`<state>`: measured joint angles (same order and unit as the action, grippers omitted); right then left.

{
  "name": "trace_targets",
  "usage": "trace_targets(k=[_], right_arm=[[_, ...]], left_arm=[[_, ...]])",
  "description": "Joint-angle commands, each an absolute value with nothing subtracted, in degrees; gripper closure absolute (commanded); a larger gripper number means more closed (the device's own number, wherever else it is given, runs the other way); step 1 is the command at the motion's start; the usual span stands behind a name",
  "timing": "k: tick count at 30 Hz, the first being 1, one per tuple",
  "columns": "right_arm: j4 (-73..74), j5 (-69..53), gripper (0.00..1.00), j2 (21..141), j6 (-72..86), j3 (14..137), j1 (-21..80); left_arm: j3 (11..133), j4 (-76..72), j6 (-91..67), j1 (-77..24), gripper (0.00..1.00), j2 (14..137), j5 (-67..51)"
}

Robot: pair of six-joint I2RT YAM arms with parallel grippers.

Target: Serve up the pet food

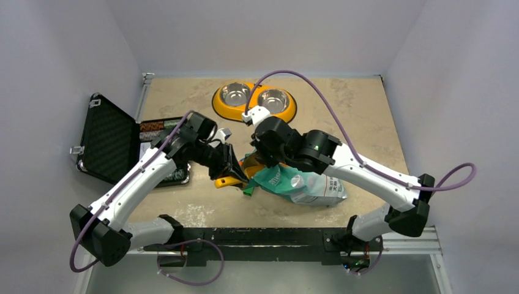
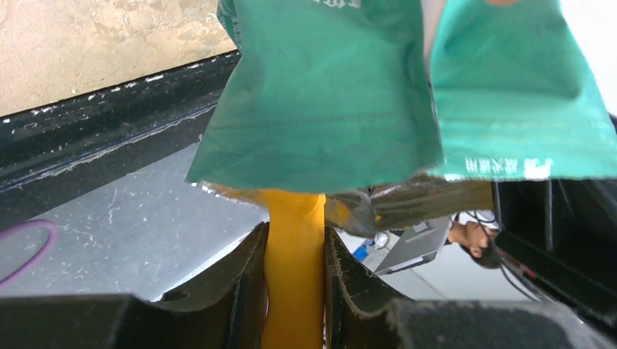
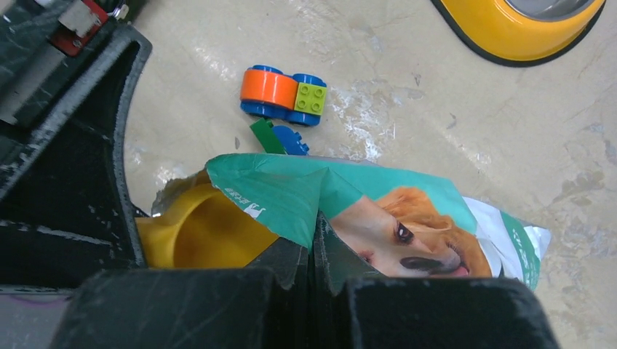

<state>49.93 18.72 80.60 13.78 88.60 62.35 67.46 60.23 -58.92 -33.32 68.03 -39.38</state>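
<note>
The teal-green and white bag (image 1: 309, 185) printed with a golden dog lies on the table's near middle; no kibble shows. My right gripper (image 1: 267, 164) is shut on the bag's upper mouth edge and holds it lifted; in the right wrist view the gripper (image 3: 314, 251) pinches the teal film of the bag (image 3: 407, 218). My left gripper (image 1: 235, 173) is shut on the handle of a yellow scoop (image 1: 227, 181). In the left wrist view the gripper (image 2: 295, 251) clamps the handle of the scoop (image 2: 295, 211), which runs under the bag's lip (image 2: 327, 94). The scoop's bowl (image 3: 196, 233) sits inside the bag's mouth.
An orange double pet bowl (image 1: 215, 101) with two steel dishes stands at the back centre, and its rim shows in the right wrist view (image 3: 502, 36). Colourful toy blocks (image 3: 284, 93) lie beside the bag. An open black case (image 1: 107, 138) stands at the left. The black front rail (image 1: 257, 236) runs along the near edge.
</note>
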Motion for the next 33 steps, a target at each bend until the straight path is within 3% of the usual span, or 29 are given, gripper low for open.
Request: trace_targets(k=[1,6,11,15,19,26,33], right_arm=[[48.5,27.3,1.0,81.8,22.3,97.7,62.2],[52.4,25.8,1.0,84.4,28.6,97.4,60.8],[49.3,18.5,1.0,79.6,29.7,91.1,59.7],[49.6,20.4,1.0,75.8,26.0,86.6,59.2],[50.5,20.6,1.0,69.1,21.3,82.0,54.8],[49.0,9.9,1.0,58.5,13.4,75.1,51.8],[48.9,5.9,1.0,56.4,15.1,74.7,52.0]], left_arm=[[62.4,54.2,-60.5,-30.7,1.0,73.2,-41.5],[64.4,44.0,-57.9,-32.3,1.0,87.8,-40.0],[62.2,19.4,-63.1,-39.9,1.0,101.2,-47.0],[61.6,5.3,-62.3,-42.4,1.0,105.4,-48.0],[63.7,15.9,-49.8,-41.5,1.0,101.1,-44.1],[59.2,20.3,-51.9,-41.2,1.0,83.9,-44.8],[70.1,28.5,-54.4,-41.9,1.0,91.1,-45.4]])
